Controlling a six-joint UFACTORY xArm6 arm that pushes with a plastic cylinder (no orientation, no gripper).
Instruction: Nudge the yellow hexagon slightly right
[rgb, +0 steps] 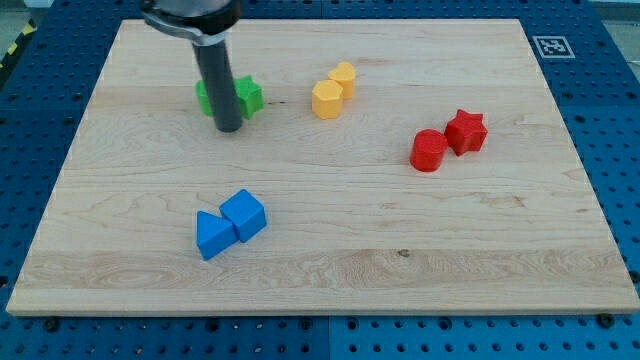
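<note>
The wooden board (330, 250) serves as the landmark here, lying on a blue pegboard surface (40, 90) that shows around its edges.

Toward the board's left half, near its bottom edge, a blue triangular block (212, 236) sits touching a blue cube (244, 214), the cube just up and to the view's right of the triangular block.

Higher up, in the board's upper left part, the dark rod (217, 85) comes down from the view's top. My tip (229, 129) rests on the board right in front of a green block (240, 96), which the rod partly hides, so its shape cannot be made out fully; it looks star-like. The tip appears to touch the green block or stand just beside it. The rod carries nothing and grasps nothing; it is a bare pusher.

Near the board's top edge, about mid-width, the yellow hexagon (326, 99) stands well apart from my tip, to the view's right of it. A second yellow block (343, 77), rounded in shape, touches the hexagon on its upper right side.

In the board's right half, a red cylinder (429, 150) touches a red star (466, 131), the star up and to the right.

At the board's top right corner sits a small black-and-white marker tag (550, 46).
</note>
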